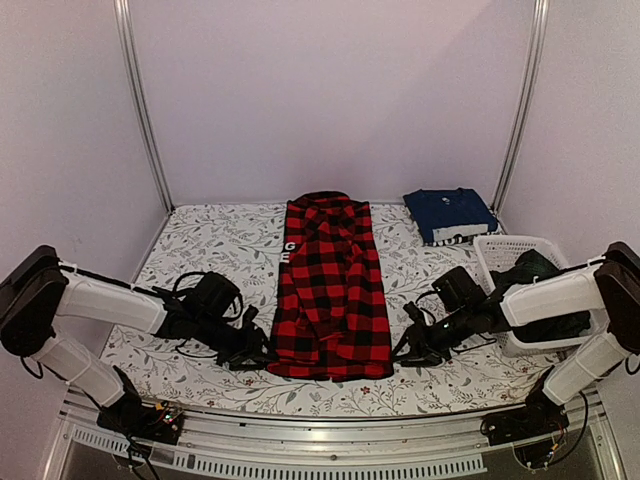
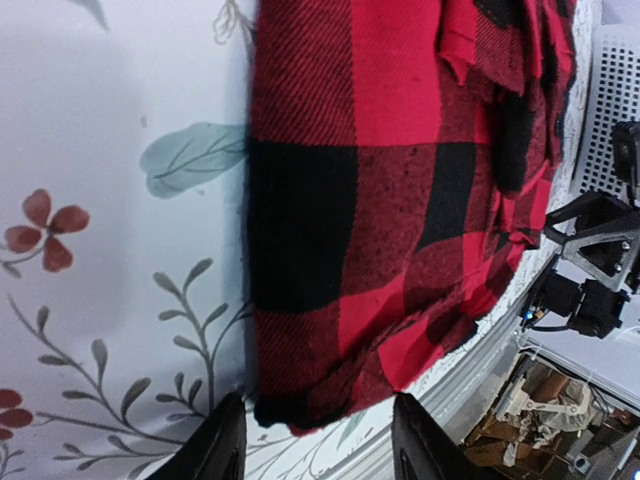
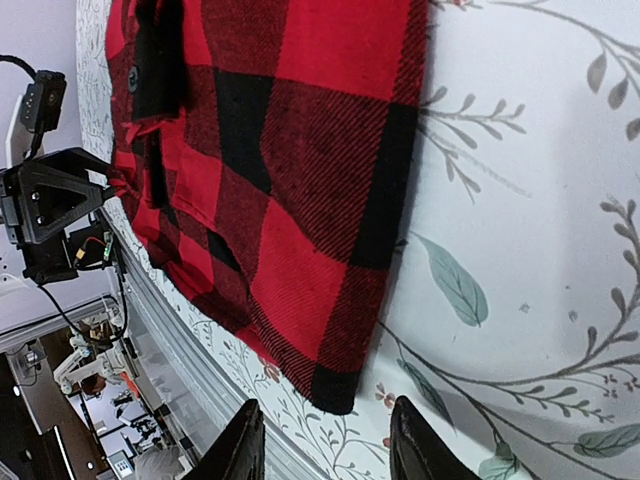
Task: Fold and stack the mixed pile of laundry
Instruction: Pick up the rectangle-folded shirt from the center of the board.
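The red-and-black checked flannel shirt (image 1: 330,285) lies flat and lengthwise on the floral table cloth, folded into a long strip. My left gripper (image 1: 262,354) is open at the shirt's near left corner (image 2: 290,410), its fingertips either side of that corner and nothing held. My right gripper (image 1: 402,350) is open at the near right corner (image 3: 335,395), also holding nothing. A navy blue folded garment (image 1: 448,212) rests at the back right. A dark green-navy plaid garment (image 1: 530,272) sits in the basket.
The white lattice basket (image 1: 515,247) stands at the right edge, behind my right arm. The table's metal front rail (image 1: 320,440) runs just below the shirt's near hem. Floral cloth (image 1: 215,245) shows left of the shirt.
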`<state>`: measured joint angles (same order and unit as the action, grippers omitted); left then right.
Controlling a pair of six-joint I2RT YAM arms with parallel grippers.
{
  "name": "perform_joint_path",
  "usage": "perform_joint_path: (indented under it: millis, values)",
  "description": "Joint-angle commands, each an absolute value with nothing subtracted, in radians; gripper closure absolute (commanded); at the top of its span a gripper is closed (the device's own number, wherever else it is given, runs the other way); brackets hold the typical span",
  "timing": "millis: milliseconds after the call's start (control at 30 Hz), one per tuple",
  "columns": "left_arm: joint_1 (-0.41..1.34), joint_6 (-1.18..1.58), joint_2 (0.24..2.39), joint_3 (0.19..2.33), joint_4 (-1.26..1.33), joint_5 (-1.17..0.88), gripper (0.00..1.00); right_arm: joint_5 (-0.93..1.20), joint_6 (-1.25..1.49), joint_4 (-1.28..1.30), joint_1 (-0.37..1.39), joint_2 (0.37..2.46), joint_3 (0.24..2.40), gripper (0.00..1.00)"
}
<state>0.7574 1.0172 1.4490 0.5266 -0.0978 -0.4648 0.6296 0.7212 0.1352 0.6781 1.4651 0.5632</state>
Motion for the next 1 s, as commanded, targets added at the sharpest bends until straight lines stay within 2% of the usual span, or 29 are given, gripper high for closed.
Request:
perform_joint_path:
  millis: [0, 167, 300, 500, 700, 967]
  values:
    - [0.776, 1.055, 1.508, 0.526, -0.021, -0.454, 0.52, 0.614, 0.769, 0.025, 0.710, 1.531, 0.551, 0.59]
    - [0.799, 1.064, 1.553, 0.548, -0.017, -0.455, 0.59, 0.608, 0.775, 0.008, 0.721, 1.571, 0.555, 0.62]
    - [0.819, 1.082, 1.552, 0.535, -0.016, -0.446, 0.68, 0.612, 0.764, 0.008, 0.721, 1.593, 0.565, 0.69]
    - [0.839, 1.104, 1.524, 0.512, -0.017, -0.434, 0.81, 0.614, 0.764, 0.021, 0.724, 1.566, 0.555, 0.99]
    - [0.896, 1.115, 1.523, 0.526, -0.028, -0.440, 0.99, 0.622, 0.771, 0.055, 0.739, 1.470, 0.527, 1.00]
    - [1.065, 1.188, 1.411, 0.564, -0.158, -0.407, 1.00, 0.643, 0.838, 0.129, 0.837, 1.266, 0.460, 1.00]
